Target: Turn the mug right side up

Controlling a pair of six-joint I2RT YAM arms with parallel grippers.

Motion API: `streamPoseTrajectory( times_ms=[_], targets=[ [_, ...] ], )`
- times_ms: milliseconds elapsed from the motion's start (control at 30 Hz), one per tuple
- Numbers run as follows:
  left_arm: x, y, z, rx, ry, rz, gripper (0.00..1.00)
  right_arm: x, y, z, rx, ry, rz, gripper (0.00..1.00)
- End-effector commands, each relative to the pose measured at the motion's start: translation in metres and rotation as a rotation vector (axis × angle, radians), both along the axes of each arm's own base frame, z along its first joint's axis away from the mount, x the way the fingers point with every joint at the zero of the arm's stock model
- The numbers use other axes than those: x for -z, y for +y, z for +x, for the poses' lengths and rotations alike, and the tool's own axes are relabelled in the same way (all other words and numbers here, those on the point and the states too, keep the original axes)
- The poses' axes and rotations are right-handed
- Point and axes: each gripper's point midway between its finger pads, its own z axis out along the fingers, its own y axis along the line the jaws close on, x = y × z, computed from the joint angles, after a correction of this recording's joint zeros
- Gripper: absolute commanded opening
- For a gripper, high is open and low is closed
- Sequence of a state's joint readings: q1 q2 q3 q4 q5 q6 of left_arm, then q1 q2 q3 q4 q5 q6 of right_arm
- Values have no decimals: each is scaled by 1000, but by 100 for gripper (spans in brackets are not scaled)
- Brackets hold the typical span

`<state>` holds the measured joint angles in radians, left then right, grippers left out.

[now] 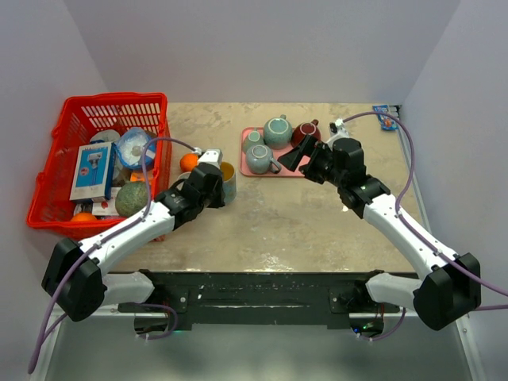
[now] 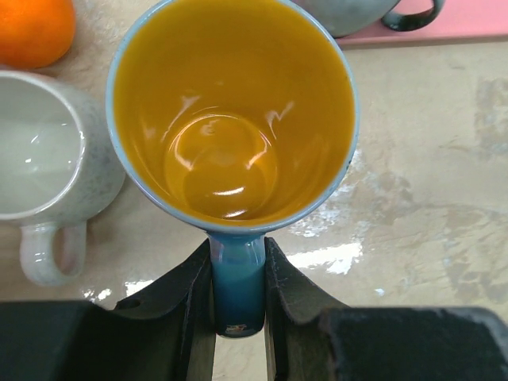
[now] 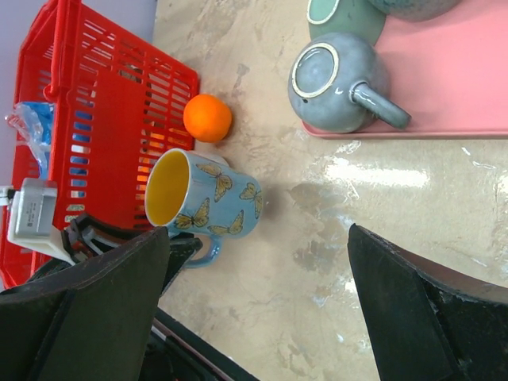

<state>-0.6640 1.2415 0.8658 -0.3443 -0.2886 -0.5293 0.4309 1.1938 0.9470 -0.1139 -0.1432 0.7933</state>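
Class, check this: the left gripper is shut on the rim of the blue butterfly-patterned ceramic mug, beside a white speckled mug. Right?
No. The left gripper is shut on the handle, not the rim, of the blue butterfly-patterned ceramic mug, as the left wrist view shows. The white speckled mug is beside it.

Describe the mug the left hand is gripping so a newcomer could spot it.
Find the red basket on the left. Just right of it, beside an orange and a white mug, is the mug. It alone is blue with butterflies outside and yellow inside, its handle in the left hand.
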Motion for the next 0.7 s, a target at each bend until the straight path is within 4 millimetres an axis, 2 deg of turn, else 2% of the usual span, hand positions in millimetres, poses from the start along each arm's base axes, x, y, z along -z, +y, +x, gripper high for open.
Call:
streamPoseTrajectory(
  times_ms=[0,33,100,133,200,233,300,333,600,667],
  targets=[
    [-55,-6,33,-48,-244,-75,0,-8,-2,8,15,-31,-11,98],
    [-45,-4,32,-49,-236,-57,0,-9,-2,8,13,-34,-10,98],
    [-43,-3,33,-57,-263,-63,0,-8,-1,8,10,-32,-14,98],
    [-28,1,28,-46,-255,-44,0,-7,-1,9,12,-30,-13,98],
    [-32,-5,31,-31,-311,-87,0,-9,-2,9,11,-33,-13,98],
    [-22,-2,28,-31,-306,-75,0,-8,-1,9,10,-31,-15,98],
    [-19,-1,31,-39,-323,-79,0,-8,-2,9,8,-32,-23,98],
    [-11,1,29,-44,-315,-68,0,-8,-1,10,6,-34,-25,98],
    [6,10,29,-89,-302,-45,0,-7,-3,11,10,-34,-41,99],
    [11,11,27,-92,-283,-34,10,-6,-4,11,11,-33,-45,99]
  ],
)
